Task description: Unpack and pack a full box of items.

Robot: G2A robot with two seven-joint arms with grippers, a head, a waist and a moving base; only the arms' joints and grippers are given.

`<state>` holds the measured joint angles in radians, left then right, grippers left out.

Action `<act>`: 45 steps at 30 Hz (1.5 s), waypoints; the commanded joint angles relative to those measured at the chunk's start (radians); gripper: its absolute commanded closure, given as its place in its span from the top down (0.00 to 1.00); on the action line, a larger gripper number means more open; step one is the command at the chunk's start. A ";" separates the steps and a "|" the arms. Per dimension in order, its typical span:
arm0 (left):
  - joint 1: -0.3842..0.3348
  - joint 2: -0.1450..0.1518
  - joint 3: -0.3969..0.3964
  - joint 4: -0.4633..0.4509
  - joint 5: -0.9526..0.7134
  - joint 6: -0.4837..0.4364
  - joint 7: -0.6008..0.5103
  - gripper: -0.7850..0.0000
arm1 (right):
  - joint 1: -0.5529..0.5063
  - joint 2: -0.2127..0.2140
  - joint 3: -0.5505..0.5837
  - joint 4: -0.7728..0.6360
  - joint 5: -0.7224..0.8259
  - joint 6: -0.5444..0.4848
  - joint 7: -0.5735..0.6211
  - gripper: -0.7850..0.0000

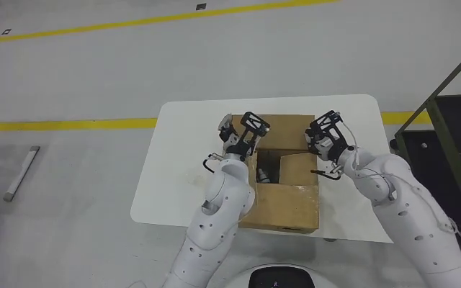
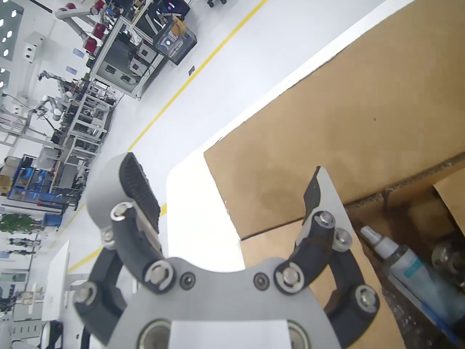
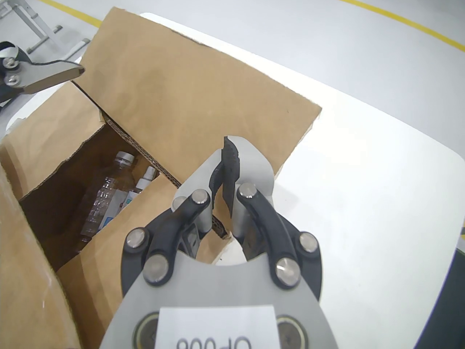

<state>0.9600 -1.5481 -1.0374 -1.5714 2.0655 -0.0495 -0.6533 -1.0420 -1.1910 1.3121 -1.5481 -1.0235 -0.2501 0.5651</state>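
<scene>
An open cardboard box (image 1: 282, 189) stands in the middle of the white table (image 1: 176, 162), with its far flap (image 3: 181, 85) folded outward and flat. Inside lie a clear plastic bottle (image 3: 105, 194) and a small white-capped spray bottle (image 2: 394, 257). My left gripper (image 2: 225, 190) hovers open over the near corner of the far flap, at the box's left side, with nothing between its fingers. My right gripper (image 3: 228, 168) is at the box's right side, its fingers pressed together above the corner of the right side flap (image 3: 145, 227). I cannot tell whether they touch it.
Bare table top lies to the left of the box and to its right (image 3: 363, 183). A dark metal rack (image 1: 436, 133) stands off the table's right edge. Yellow floor lines (image 1: 79, 124) run behind the table.
</scene>
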 commanded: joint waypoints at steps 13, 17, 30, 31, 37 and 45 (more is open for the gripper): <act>0.283 0.027 -0.161 -0.343 -0.220 -0.088 0.039 1.00 | -0.098 0.021 0.183 -0.124 0.397 -0.066 0.141 0.00; 0.351 0.038 -0.212 -0.421 -0.277 -0.146 0.056 1.00 | -0.204 0.042 0.286 -0.220 0.504 -0.154 0.260 0.00; 0.408 0.052 -0.235 -0.490 -0.299 -0.214 0.086 1.00 | -0.439 0.076 0.440 -0.379 0.622 -0.348 0.406 0.48; 0.408 0.052 -0.235 -0.490 -0.299 -0.214 0.086 1.00 | -0.439 0.076 0.440 -0.379 0.622 -0.348 0.406 0.48; 0.408 0.052 -0.235 -0.490 -0.299 -0.214 0.086 1.00 | -0.446 0.074 0.428 -0.373 0.645 -0.338 0.386 1.00; 0.408 0.052 -0.235 -0.490 -0.299 -0.214 0.086 1.00 | -0.438 0.078 0.362 -0.301 0.789 -0.304 0.368 1.00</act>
<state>1.3675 -1.4962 -1.2726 -2.0613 1.7668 -0.2637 -0.5677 -1.4821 -1.1137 1.6809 -1.8547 -0.2411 -0.5544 0.9267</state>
